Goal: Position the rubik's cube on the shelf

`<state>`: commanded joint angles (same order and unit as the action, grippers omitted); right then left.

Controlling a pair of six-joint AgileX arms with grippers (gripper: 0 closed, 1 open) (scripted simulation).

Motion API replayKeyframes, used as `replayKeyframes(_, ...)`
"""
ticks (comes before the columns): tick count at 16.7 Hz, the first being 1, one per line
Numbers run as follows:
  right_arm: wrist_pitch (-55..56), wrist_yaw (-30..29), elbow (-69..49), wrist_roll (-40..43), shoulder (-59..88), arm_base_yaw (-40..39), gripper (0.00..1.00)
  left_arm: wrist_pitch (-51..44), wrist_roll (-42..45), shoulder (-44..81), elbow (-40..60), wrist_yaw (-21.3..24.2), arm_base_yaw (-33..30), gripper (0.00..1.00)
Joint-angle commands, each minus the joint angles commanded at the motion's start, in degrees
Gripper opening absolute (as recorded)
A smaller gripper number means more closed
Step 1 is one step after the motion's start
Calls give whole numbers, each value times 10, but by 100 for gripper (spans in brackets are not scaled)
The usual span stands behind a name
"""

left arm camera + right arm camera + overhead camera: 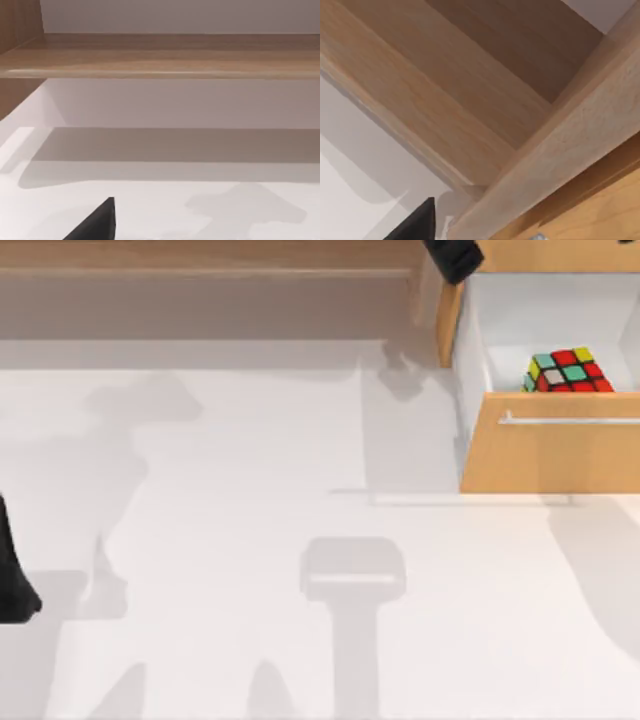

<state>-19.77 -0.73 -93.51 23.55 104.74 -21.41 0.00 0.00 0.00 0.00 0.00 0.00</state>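
Observation:
The rubik's cube [568, 371] has a black frame and red, green, yellow and white stickers. It lies inside the open drawer [550, 445] at the right of the table. The shelf [200, 260] is a long light-brown board along the far edge, and its board [165, 55] runs across the left wrist view. My right gripper [455, 255] hovers at the far edge between the shelf's end and the drawer, up-left of the cube. Its wrist view looks closely at the shelf's wood [445, 100]. My left gripper [12, 580] stays at the table's left edge, far from the cube.
The drawer is orange wood with a silver handle [570, 420] on its front and white inner walls. It stands against the shelf's right end post [425, 295]. The white table [250, 540] stretches open between the two arms, crossed by arm shadows.

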Motion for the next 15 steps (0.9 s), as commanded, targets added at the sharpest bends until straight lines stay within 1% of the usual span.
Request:
replayKeyframes(4, -254, 10, -183, -90, 104, 56, 100, 0, 0, 0, 0, 0, 0, 100)
replayKeyframes(8, -466, 13, -330, -152, 222, 105, 100, 0, 0, 0, 0, 0, 0, 100)
replayKeyframes(11, -578, 12, -411, -180, 301, 127, 100, 0, 0, 0, 0, 0, 0, 100)
replayKeyframes(13, -623, 10, -448, -190, 336, 137, 100, 0, 0, 0, 0, 0, 0, 100)
replayKeyframes(15, -645, 8, -468, -194, 354, 143, 100, 0, 0, 0, 0, 0, 0, 100)
